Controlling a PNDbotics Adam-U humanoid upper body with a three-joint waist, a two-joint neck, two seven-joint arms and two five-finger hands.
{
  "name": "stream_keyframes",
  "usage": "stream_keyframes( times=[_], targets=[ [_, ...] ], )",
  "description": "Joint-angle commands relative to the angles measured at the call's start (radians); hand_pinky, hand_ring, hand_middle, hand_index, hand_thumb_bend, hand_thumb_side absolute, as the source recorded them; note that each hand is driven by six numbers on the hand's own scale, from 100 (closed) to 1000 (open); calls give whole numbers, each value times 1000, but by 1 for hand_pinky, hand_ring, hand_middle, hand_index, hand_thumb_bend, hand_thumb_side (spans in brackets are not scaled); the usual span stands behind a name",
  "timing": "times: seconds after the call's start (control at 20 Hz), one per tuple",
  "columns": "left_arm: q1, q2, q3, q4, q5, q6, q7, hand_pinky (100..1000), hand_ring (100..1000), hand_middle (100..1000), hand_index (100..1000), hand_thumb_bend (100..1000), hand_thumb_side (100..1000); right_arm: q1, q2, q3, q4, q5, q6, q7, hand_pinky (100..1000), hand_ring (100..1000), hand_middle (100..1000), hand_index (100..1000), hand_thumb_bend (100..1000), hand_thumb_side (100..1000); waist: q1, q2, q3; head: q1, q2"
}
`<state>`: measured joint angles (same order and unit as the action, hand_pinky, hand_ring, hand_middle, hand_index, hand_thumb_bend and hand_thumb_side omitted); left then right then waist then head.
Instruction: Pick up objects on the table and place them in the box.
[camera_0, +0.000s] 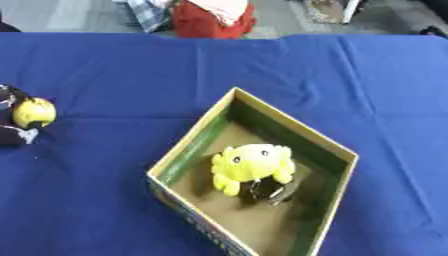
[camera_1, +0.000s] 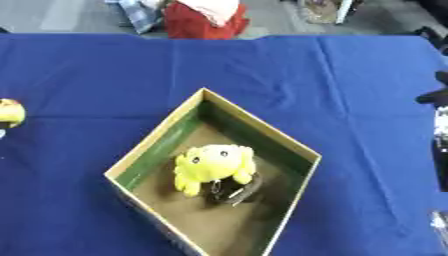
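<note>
Box (camera_0: 337, 150) sits near the middle of the blue table (camera_0: 105, 70), turned cornerwise to me, open top. Inside it: yellow plush toy (camera_0: 252, 165), lying against a dark object (camera_0: 271, 191) I cannot make out. Those two look done.

Left hand (camera_0: 10, 127) shows at the far left edge of the left eye view, fingers curled round a small yellow ball (camera_0: 34, 112). Ball is off the cloth, well apart from the box. Right hand (camera_1: 437, 95) shows only as a dark shape at the right edge of the right eye view; whether its fingers are apart or together I cannot tell.

Step in hand, by my reckoning: carry the ball across and drop it in the box.

Risks:
- Near-left wall of the box stands between me and the floor of it. Coming in low, I could knock that wall and shove the box.
- Plush fills the middle. A ball let go over it may bounce or roll off it; a release over the bare brown floor toward the near corner seems safer.
- Ball is round; letting go short of the rim means it rolls away over the cloth.

Room: open cloth between my left hand and the box, nothing in the way. Far edge of the table holds nothing; red bundle (camera_0: 213, 20) lies beyond it.
</note>
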<state>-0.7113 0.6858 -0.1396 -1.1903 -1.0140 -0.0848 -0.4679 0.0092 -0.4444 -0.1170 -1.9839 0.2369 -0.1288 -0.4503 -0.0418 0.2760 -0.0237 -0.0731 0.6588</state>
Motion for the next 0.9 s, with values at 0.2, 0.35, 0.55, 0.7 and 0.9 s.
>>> stream_keyframes(
  times=[0.2,0.35,0.55,0.7,0.9],
  targets=[
    [-21,31,5,-68,2,-3,21,684,731,699,812,100,245,-1,-19,-8,-16,4,1,6,895,911,533,836,100,990,6,-21,4,-5,-6],
    [-23,36,5,-92,10,0,20,687,734,707,813,100,246,-1,-20,-9,-16,3,2,8,895,911,532,836,100,990,8,-23,4,-6,-5],
    [-28,42,8,-133,11,9,11,691,739,716,820,100,247,0,-21,-10,-16,1,3,10,895,910,530,836,100,989,12,-26,5,-8,-4],
    [-32,43,14,-172,33,11,1,685,734,709,813,100,246,1,-22,-10,-16,0,3,10,895,910,530,836,100,988,14,-29,6,-9,-3],
    [-40,47,12,-241,72,12,0,637,689,658,770,100,244,2,-24,-12,-16,-2,3,9,895,910,530,836,100,987,16,-31,8,-10,0]
  ],
)
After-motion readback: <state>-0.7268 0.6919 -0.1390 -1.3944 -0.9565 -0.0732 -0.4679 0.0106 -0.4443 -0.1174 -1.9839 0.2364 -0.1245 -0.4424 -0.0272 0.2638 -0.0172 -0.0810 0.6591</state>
